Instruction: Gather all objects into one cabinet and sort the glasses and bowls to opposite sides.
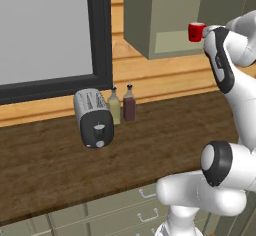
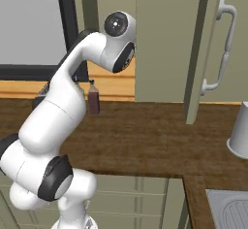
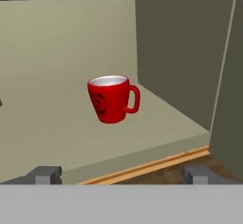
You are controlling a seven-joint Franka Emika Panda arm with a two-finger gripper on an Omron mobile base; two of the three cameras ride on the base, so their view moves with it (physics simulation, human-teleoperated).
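A glossy red mug (image 3: 110,99) stands upright on the pale shelf of an olive-green wall cabinet (image 3: 71,137), handle to the right in the hand view, near the right inner wall. My gripper (image 3: 122,174) is open in front of the shelf's edge, its two dark fingertips (image 3: 47,173) spread wide with nothing between them, a short way from the mug. In the left base view the red mug (image 1: 196,31) shows inside the cabinet (image 1: 150,20) at the upper right, just left of my raised arm. Bowl and grey mugs are out of view.
A silver toaster (image 1: 93,117) and two bottles (image 1: 129,103) stand on the wooden counter (image 1: 165,130) under a dark-framed window (image 1: 45,30). An open cabinet door (image 2: 196,53) with a pale handle hangs at the right. A white container (image 2: 240,131) and sink (image 2: 227,208) lie farther right.
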